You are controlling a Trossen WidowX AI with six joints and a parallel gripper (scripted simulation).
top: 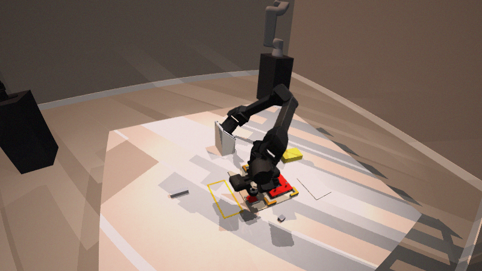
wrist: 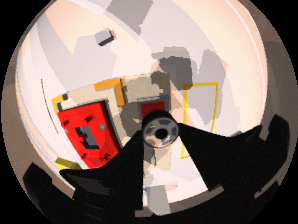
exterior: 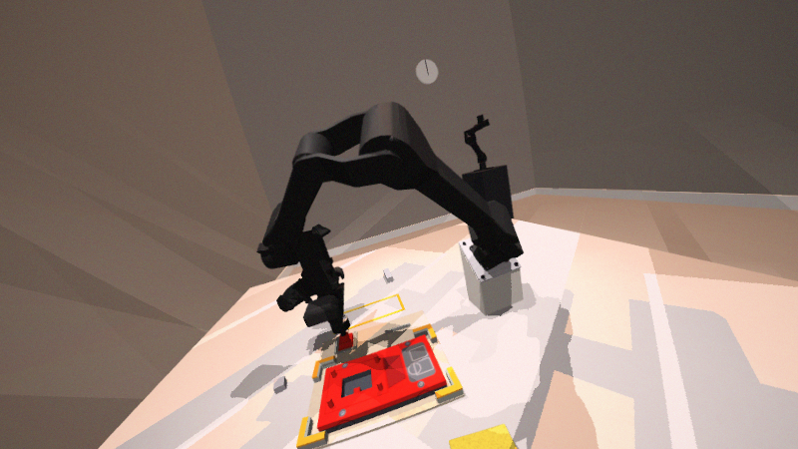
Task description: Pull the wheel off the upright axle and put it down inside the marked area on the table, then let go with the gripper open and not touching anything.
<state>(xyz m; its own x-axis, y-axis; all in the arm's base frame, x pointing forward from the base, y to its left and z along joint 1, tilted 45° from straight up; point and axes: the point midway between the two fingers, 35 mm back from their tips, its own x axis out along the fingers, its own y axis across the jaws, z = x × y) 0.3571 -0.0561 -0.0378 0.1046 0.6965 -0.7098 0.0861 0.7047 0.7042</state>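
Note:
The dark wheel [top: 253, 192] [exterior: 340, 325] [wrist: 175, 131] is between the fingers of my gripper [top: 253, 190] [exterior: 341, 323] [wrist: 159, 130], which is shut on it. The wheel is over the small red axle block [top: 251, 199] [exterior: 345, 340] [wrist: 152, 107], whose red part shows below it in the top and exterior views. The fingers hide much of the wheel, and I cannot tell whether the axle is still inside it. The marked area, a yellow outline [top: 216, 201] [exterior: 401, 302] [wrist: 201, 84], lies on the table beside the axle's board.
A red panel [top: 282, 185] [exterior: 390, 368] [wrist: 107, 142] sits between orange and yellow corner brackets beside the axle block. A yellow block [top: 292, 155] [exterior: 483, 438] lies past it. A small grey block [top: 281, 218] [exterior: 280, 384] [wrist: 104, 37] and a grey bar [top: 179, 193] [exterior: 388, 275] lie on the table.

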